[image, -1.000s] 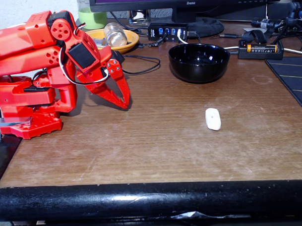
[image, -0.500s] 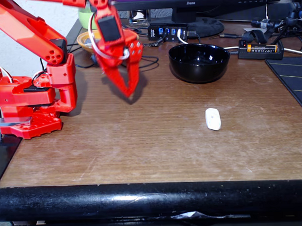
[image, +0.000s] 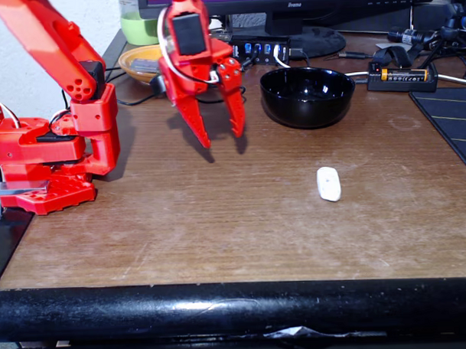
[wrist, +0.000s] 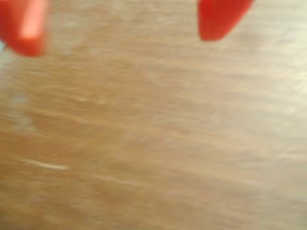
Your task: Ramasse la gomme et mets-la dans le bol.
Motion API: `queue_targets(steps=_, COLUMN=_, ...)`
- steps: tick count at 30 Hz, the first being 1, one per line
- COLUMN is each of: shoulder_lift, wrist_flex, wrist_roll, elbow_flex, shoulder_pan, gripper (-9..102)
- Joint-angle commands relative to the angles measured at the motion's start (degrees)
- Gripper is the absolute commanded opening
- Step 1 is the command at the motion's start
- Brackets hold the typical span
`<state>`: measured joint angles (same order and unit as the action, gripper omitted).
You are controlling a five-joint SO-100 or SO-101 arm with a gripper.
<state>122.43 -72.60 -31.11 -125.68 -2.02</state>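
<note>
Right now your fingers (image: pixel 222 138) hang spread wide and empty above the tabletop (image: pixel 219 213), left of the bol (image: pixel 307 96). Your gomme (image: pixel 328 183) lies on bare wood, well apart from them, nearer the front edge. You can read "iiyama" on the monitor (image: pixel 294 4).

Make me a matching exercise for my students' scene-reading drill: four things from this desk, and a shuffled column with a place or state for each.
Things:
1. eraser
2. black bowl
3. gripper
4. orange dish

Places or states:
A. open, hanging above the wooden table, holding nothing
B. at the back left in the fixed view, partly behind the red arm
C. lying flat on bare wood, in front of the bowl
D. upright and empty, in front of the monitor stand

Pairs: 1-C, 2-D, 3-A, 4-B
</note>
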Motion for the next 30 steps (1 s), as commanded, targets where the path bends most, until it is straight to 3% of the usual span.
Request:
queue_targets(steps=1, shoulder_lift=-6.2, wrist_flex=-3.0, wrist_roll=-2.2, elbow_flex=11.2, shoulder_pan=-1.8, gripper=20)
queue_targets(steps=9, shoulder_lift=-18.7, wrist_flex=-8.4, wrist_roll=-3.9, elbow_flex=26.6, shoulder_pan=-2.2, gripper=19)
queue_targets(steps=16, shoulder_lift=-27.4, wrist_flex=-4.1, wrist_roll=-3.9, elbow_flex=30.9, shoulder_pan=-2.3, gripper=18)
queue_targets(steps=26, shoulder_lift=-58.5, wrist_flex=-25.8, wrist_roll=-1.4, elbow_flex=79.5, shoulder_pan=-2.9, gripper=17)
queue_targets(steps=30, shoulder_lift=-64.0, wrist_flex=-30.3, wrist_roll=-0.2, elbow_flex=92.6, shoulder_pan=-2.5, gripper=18)
